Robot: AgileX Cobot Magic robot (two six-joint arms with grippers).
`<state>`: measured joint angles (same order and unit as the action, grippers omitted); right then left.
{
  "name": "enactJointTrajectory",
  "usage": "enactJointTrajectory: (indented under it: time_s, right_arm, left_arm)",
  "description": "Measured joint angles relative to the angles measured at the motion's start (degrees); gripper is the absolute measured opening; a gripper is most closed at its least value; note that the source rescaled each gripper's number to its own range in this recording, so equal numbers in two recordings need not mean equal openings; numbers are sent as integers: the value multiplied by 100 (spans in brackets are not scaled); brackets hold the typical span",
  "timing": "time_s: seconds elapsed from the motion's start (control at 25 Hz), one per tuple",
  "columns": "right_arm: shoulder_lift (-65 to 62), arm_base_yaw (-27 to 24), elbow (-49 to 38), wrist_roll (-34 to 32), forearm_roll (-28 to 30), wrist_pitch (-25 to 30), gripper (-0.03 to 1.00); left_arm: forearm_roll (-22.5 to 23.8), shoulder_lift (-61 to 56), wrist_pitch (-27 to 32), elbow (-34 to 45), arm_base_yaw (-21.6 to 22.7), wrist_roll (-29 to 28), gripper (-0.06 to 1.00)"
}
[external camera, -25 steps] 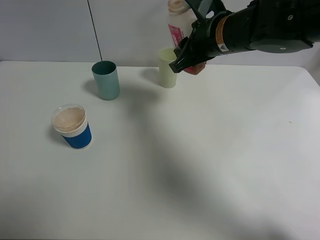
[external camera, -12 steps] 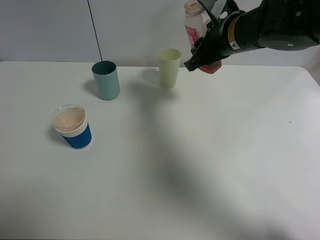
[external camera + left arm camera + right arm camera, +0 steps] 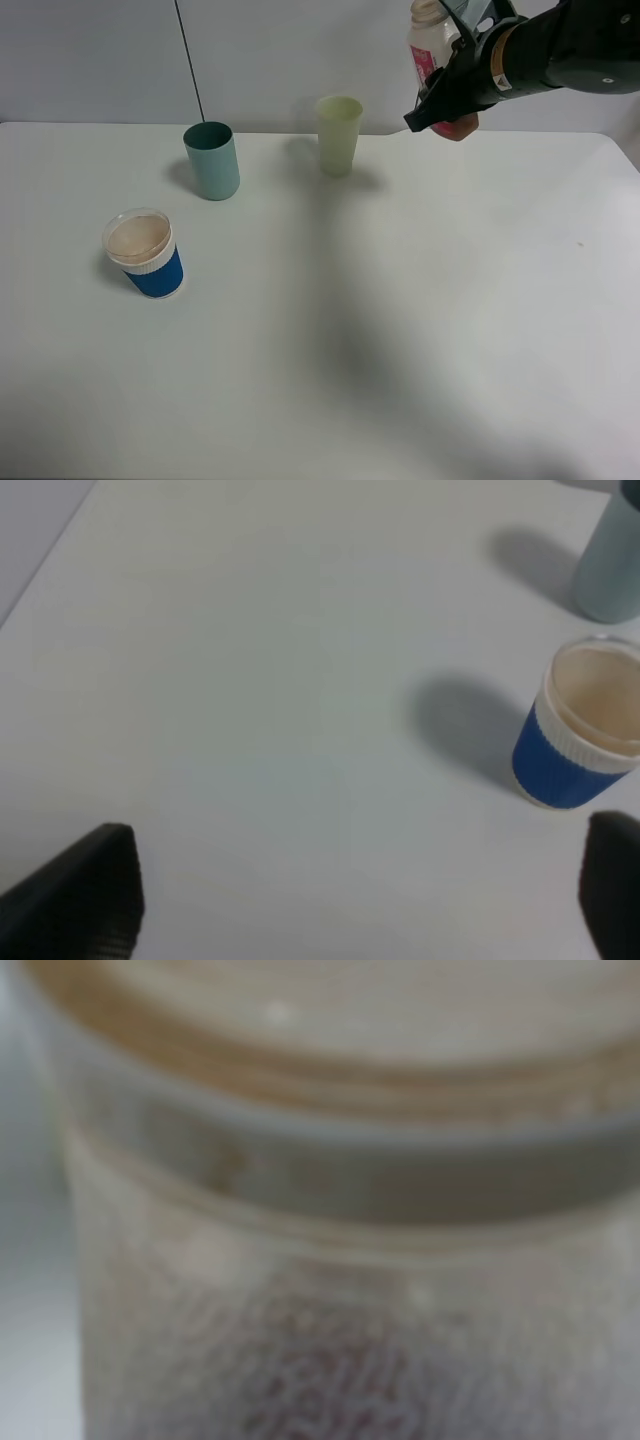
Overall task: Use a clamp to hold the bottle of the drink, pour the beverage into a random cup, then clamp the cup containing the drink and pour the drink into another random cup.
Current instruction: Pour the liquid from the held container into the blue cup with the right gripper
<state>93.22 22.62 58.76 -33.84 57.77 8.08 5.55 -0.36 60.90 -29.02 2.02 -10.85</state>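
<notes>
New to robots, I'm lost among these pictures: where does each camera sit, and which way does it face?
Exterior high: above the table, looking down; shows the teal cup, pale green cup, blue-sleeved cup, and the right gripper holding the bottle.
Left wrist: on the left arm, facing the table; the open left gripper shows its dark tips, with the blue-sleeved cup and teal cup beyond.
Right wrist: on the right arm, a blurred close-up of the bottle; no gripper shows.
Shared: those two cups; the bottle in high and right wrist.

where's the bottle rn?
In the exterior high view the bottle is at the top right, held in the right gripper over the far edge of the table, to the right of the pale green cup.
</notes>
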Motion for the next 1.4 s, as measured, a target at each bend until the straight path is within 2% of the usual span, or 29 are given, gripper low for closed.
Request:
enactJointTrajectory:
  time_s: [0.48,0.88,1.4]
  right_arm:
    - [14,-390,42,122,0,0,2]
    - [764,-410,1039,169,0,81,2]
    - [1427,-416,1783,613,0,508,2]
  left_arm:
    - [0,0,0,0,0,0,62]
    - [0,0,0,0,0,0,62]
    - [0,0,0,0,0,0,62]
